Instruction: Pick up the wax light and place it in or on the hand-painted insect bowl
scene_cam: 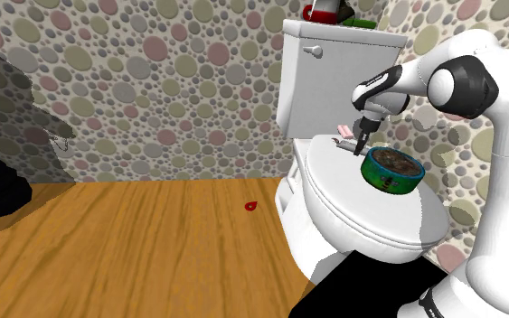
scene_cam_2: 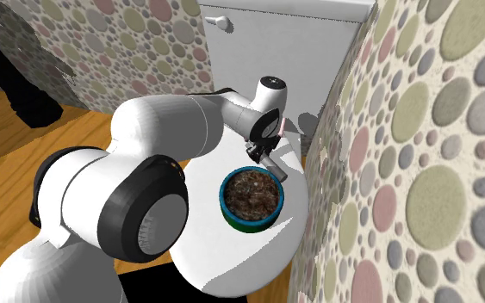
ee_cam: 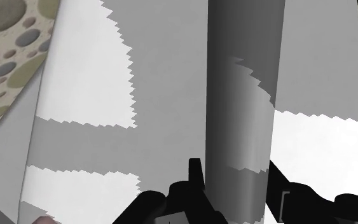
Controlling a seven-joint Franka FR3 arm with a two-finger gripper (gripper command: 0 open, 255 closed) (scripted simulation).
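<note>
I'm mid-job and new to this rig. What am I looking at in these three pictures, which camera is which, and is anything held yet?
The machine is a white Franka arm with dark joints, ending in a black two-finger gripper. The shoulder view looks down from the arm's side over a bathroom; the second exterior view looks from behind the arm; the wrist view looks along the gripper. The work surface is a white closed toilet lid. On it stands a round bowl with a green wall and brown inside. A plain grey cylinder, likely the wax light, runs out from the gripper over the lid. It is gripped.
</note>
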